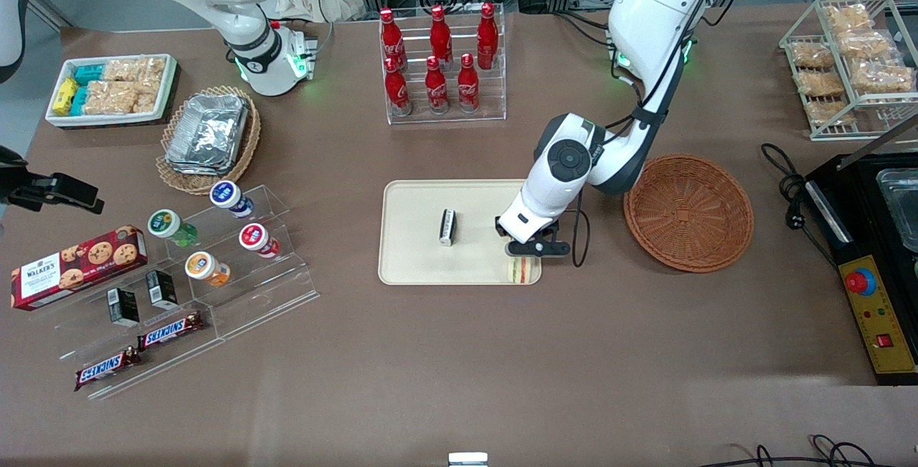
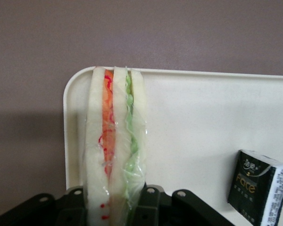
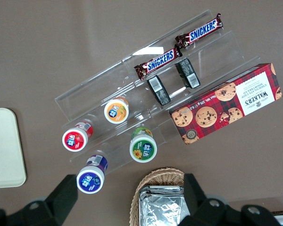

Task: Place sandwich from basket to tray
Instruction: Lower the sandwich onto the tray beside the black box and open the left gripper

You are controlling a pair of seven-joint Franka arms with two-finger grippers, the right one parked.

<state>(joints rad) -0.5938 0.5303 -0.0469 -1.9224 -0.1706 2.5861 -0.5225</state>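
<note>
While the gripper (image 1: 531,248) opens above the sandwich (image 1: 524,270), the wedge sits at the tray's (image 1: 412,237) corner nearest the basket (image 1: 688,211), mid-desk, directly under it.

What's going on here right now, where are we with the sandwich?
The left arm's hand is over the tray's corner nearest the front camera, at the basket's end, opening above the sandwich. The sandwich stands on edge at that corner. The basket beside the tray is empty. A small black packet also lies on the tray, apart from the sandwich.
</note>
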